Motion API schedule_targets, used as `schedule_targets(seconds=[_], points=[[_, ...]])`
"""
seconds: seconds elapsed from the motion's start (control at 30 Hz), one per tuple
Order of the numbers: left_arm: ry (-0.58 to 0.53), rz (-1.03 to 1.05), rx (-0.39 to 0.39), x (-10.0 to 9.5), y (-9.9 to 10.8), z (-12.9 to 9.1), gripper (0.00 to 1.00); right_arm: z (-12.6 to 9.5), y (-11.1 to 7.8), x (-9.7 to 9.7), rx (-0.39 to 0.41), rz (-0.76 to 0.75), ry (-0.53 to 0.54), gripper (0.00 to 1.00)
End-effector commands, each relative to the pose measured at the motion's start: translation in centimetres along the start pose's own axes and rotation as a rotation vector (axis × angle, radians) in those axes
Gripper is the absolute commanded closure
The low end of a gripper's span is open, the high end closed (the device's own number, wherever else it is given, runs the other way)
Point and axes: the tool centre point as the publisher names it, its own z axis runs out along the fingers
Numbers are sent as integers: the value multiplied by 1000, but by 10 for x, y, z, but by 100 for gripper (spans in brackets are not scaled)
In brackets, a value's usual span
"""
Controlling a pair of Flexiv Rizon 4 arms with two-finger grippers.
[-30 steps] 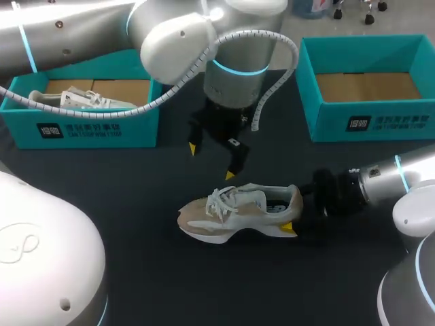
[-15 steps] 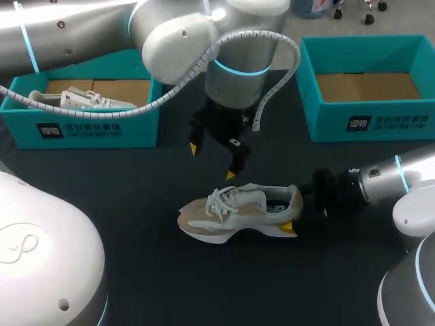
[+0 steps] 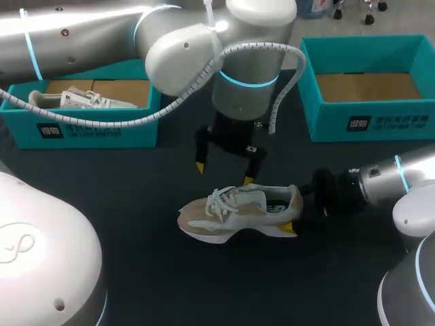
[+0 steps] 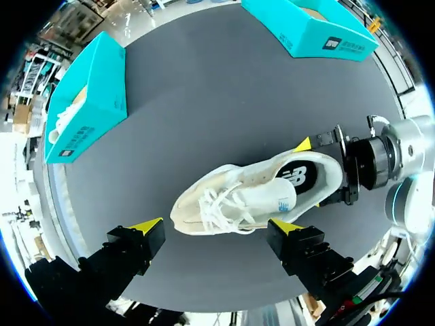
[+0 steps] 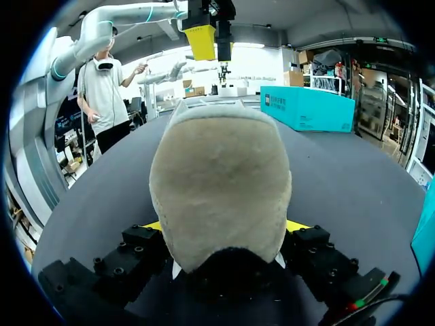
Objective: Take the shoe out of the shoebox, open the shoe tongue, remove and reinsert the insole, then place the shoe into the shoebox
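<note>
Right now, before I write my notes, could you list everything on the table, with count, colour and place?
shoe: one, beige and white, resting on its sole in the middle of the table, heel toward the right arm.
second shoe: one, white, inside the left box.
left box: one, teal, at the far left of the table.
right box: one, teal, at the far right; only its brown floor shows inside.
table: one, dark.
left gripper: one, black with yellow tips, open, over the shoe.
right gripper: one, black with yellow tips, shut on the heel of the shoe from both sides.
</note>
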Motion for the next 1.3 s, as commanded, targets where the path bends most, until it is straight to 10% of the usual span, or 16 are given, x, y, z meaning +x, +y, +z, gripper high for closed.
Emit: schedule_targets(seconds=[0.03, 0.57, 1.3], points=[[62, -101, -12, 10, 4, 14, 0, 1, 1, 1, 4, 1, -2, 100], [36, -48, -19, 73, 2, 38, 0, 1, 1, 1, 4, 1, -2, 100], [-95, -182, 30, 83, -2, 58, 0, 1, 1, 1, 4, 1, -2, 100]])
